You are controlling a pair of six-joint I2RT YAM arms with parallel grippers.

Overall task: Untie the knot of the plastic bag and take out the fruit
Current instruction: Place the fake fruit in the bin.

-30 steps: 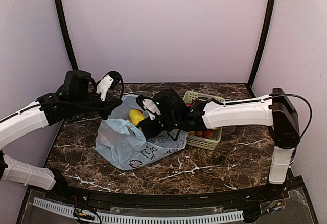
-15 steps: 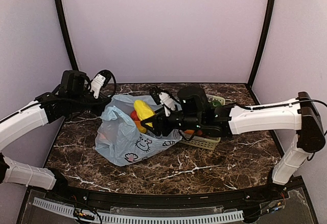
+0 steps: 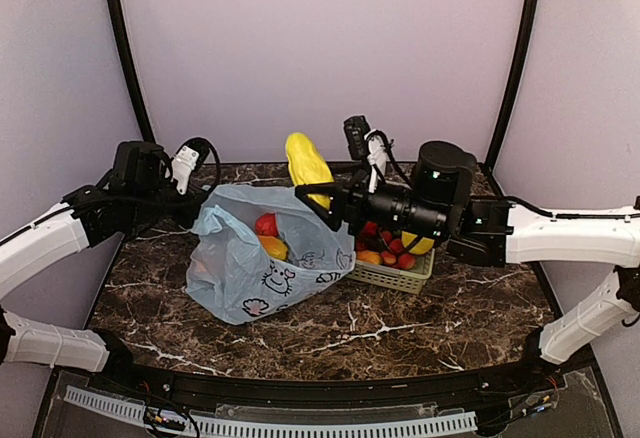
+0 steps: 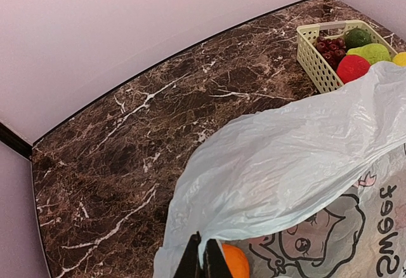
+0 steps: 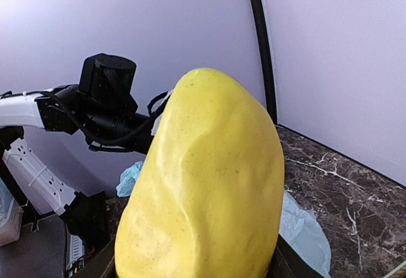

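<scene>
With the right claw (image 3: 316, 192) clamped round the yellow fruit (image 3: 307, 164) at upper centre, above the plastic bag (image 3: 245, 278), I'd swing it steadily right to the basket (image 3: 405, 280) (left claw (image 4: 203, 264) is pinching the bag's rim) and release low.

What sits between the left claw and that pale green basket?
The light blue plastic bag, with fruit inside; the top view shows it.

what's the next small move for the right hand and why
Probably swing the right hand rightward toward the basket: it grips the yellow fruit well above the plastic bag, whose edge the left hand pinches, and other fruit already sits in the basket.
</scene>
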